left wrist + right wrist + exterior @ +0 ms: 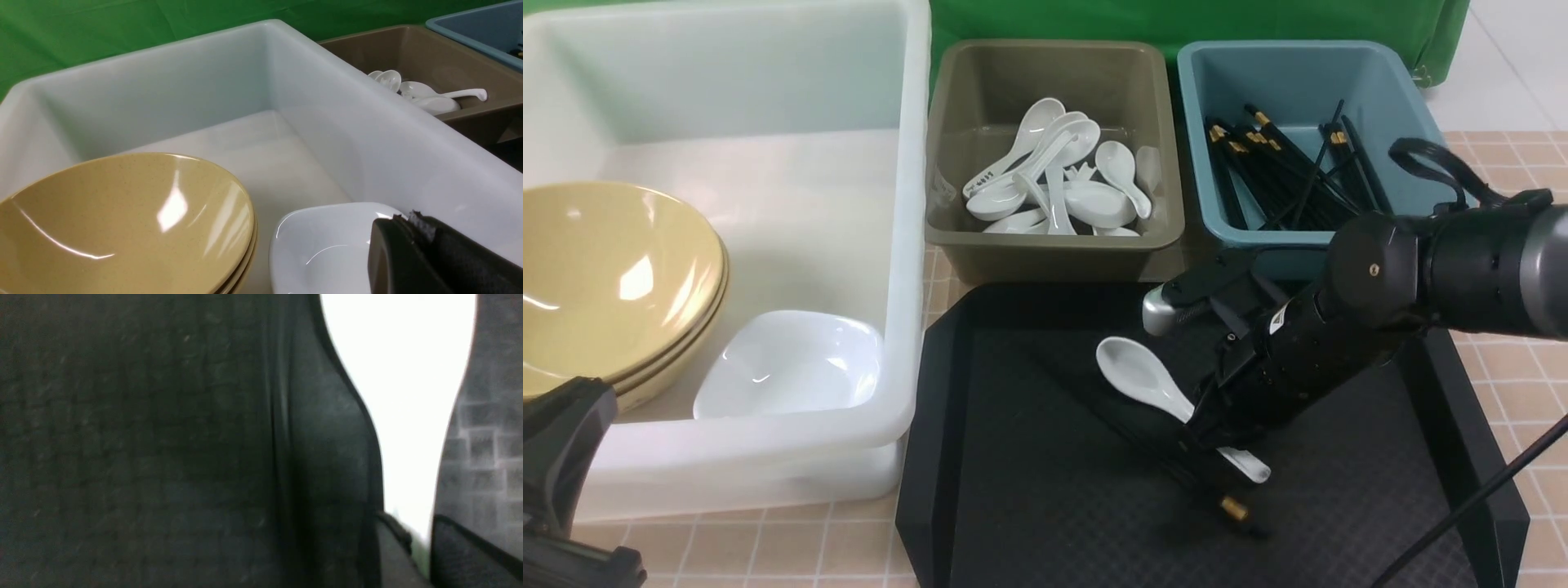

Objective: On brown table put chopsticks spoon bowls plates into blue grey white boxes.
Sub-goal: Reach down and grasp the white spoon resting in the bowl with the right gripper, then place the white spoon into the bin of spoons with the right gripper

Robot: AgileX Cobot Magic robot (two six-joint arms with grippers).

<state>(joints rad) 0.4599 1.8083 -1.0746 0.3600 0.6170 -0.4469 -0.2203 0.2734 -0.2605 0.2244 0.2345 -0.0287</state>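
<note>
Black tray [1029, 506] on brown table [1503, 376]: right gripper [1209, 445] pinches spoon [1139, 376] by its handle (two chopsticks lie underneath); left gripper [402, 228] idle, jaws pressed together. Step in hand: pick-up. Next: lift clear without dragging the chopsticks, then carry to olive-grey bin [1054, 253].

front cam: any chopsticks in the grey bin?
No, the grey bin holds only white spoons; the black chopsticks lie in the blue bin.

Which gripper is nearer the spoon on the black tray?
Right. The right gripper is down at the tray, jaws on the handle of the spoon; the left gripper is far off, by the white tub.
</note>
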